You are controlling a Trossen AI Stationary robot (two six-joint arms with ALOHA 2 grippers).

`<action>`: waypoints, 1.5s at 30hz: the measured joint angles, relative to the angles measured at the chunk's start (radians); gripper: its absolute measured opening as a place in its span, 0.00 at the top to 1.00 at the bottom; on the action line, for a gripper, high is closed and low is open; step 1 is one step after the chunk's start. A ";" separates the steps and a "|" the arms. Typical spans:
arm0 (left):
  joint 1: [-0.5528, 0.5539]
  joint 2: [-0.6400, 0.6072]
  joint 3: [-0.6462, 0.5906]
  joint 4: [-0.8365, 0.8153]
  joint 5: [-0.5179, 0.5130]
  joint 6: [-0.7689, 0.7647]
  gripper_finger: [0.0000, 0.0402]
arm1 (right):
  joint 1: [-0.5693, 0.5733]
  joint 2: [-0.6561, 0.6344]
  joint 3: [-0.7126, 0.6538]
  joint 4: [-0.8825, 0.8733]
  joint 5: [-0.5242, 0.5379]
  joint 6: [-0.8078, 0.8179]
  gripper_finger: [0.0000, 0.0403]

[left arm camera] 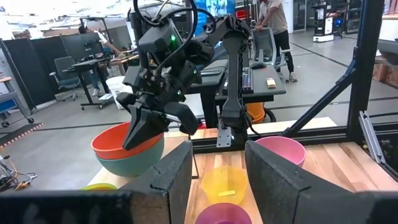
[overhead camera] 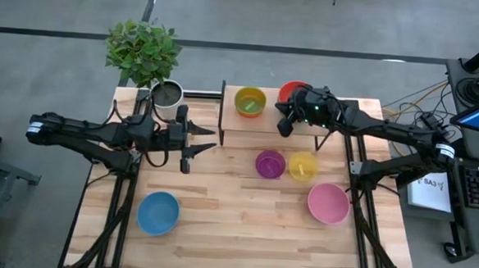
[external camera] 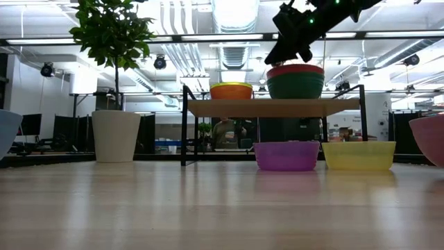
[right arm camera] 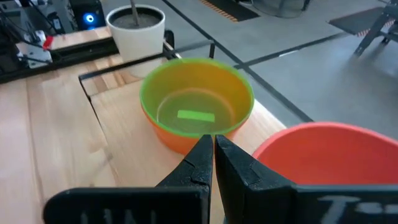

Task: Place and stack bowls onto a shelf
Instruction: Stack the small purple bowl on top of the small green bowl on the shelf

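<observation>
The shelf (overhead camera: 240, 122) stands at the table's far side. On it a green bowl (right arm camera: 198, 102) sits nested in an orange bowl (external camera: 231, 92), and beside them a red bowl (external camera: 295, 69) sits nested in a teal bowl (external camera: 295, 87). My right gripper (right arm camera: 213, 144) is shut and empty. It hangs just above the shelf between the two stacks, close to the red bowl's rim (left arm camera: 109, 138). My left gripper (overhead camera: 206, 140) is open and empty, left of the shelf, above the table. Purple (overhead camera: 270, 163), yellow (overhead camera: 303, 166), pink (overhead camera: 329, 203) and blue (overhead camera: 158, 213) bowls rest on the tabletop.
A potted plant (overhead camera: 167, 97) stands at the shelf's left end, just beyond my left gripper. The purple and yellow bowls sit right in front of the shelf. Bare wood lies between the blue and pink bowls near the front edge.
</observation>
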 joint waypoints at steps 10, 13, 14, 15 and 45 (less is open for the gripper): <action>0.000 0.000 0.000 -0.022 0.000 -0.084 0.67 | 0.013 -0.065 -0.011 0.044 -0.077 0.020 0.98; 0.000 0.000 0.000 -0.101 0.001 -0.195 0.67 | 0.046 -0.112 -0.027 0.043 -0.150 0.041 0.98; 0.000 0.000 0.000 -0.136 0.002 -0.239 0.67 | 0.064 -0.129 -0.037 0.043 -0.164 0.043 0.98; 0.000 0.000 0.000 -0.175 0.003 -0.290 0.67 | 0.085 -0.147 -0.046 0.037 -0.175 0.045 0.98; -0.068 0.481 0.409 -1.066 0.075 -0.641 0.68 | 0.568 -0.004 -0.225 -0.019 -0.084 0.278 0.98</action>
